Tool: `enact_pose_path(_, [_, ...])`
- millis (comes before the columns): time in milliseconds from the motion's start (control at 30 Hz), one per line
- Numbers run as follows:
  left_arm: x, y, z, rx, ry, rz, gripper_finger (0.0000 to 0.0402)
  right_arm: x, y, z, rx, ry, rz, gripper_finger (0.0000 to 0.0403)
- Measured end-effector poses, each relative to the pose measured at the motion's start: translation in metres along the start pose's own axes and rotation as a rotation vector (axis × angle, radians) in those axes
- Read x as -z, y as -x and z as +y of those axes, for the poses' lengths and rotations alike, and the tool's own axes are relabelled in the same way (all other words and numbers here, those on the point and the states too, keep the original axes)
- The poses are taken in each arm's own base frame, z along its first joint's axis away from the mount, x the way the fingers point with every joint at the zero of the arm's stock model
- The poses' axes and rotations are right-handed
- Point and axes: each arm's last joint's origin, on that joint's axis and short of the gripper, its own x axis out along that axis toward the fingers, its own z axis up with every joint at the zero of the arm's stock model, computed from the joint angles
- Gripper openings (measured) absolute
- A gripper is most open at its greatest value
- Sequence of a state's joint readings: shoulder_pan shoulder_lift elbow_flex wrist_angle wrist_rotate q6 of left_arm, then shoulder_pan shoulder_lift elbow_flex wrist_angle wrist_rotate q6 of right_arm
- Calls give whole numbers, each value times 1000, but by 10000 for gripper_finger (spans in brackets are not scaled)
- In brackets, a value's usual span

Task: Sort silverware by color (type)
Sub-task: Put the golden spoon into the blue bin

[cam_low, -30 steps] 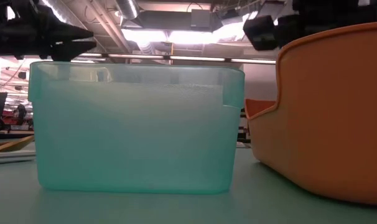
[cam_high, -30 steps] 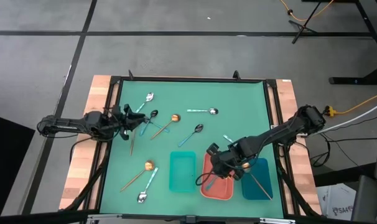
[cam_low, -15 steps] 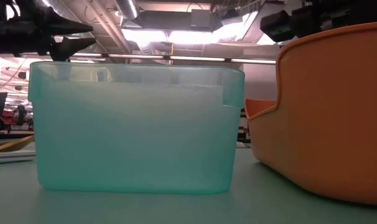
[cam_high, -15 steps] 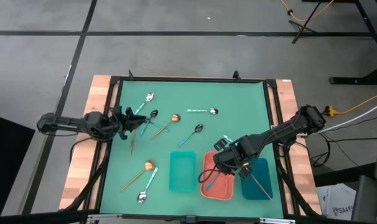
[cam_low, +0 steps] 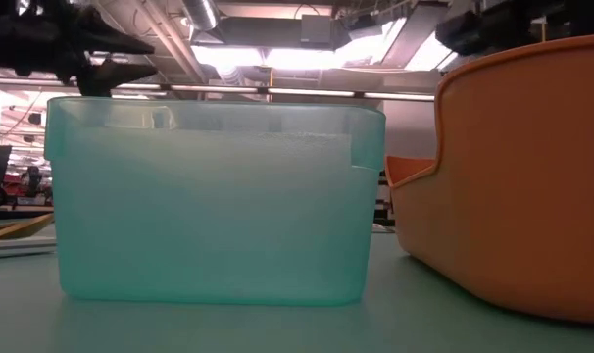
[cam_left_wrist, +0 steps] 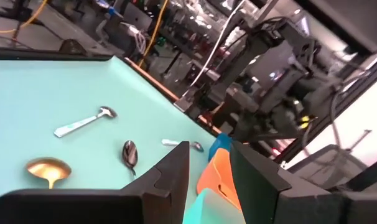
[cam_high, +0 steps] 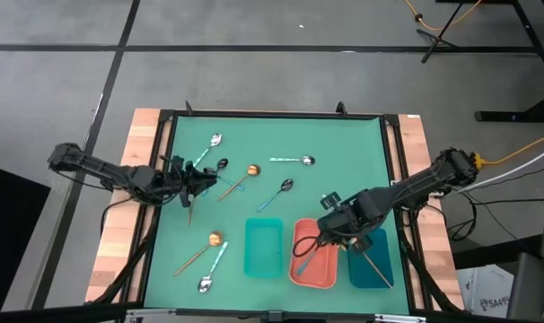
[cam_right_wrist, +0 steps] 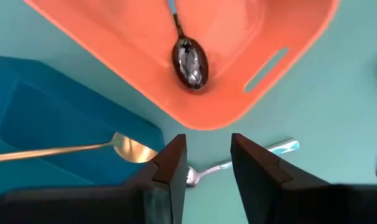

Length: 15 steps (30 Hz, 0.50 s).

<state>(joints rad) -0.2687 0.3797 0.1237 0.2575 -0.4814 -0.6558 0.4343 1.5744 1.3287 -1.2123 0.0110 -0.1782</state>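
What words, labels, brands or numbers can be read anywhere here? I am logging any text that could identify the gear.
None can be read.
Translucent teal plastic tray: plain walls, no text.
Coral plastic tray: no markings.
Dark blue tray: no markings.
Green table mat: no print.

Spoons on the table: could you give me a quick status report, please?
Left gripper open over the far-left spoons. Right gripper open, empty, above the coral tray, dark spoon inside. Gold spoon in the blue tray. Nothing blocking.
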Motion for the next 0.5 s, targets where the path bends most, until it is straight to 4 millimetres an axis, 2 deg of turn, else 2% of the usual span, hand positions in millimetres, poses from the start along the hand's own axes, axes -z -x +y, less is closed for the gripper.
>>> enact_pose_path(333, [-12,-34,-38,-76,-90,71,110,27,47,1,174,-94,-159,117])
enact_pose_path(500, [-17,-56,-56,-128,-167,129,110,45,57,3,231,-125,-229,117])
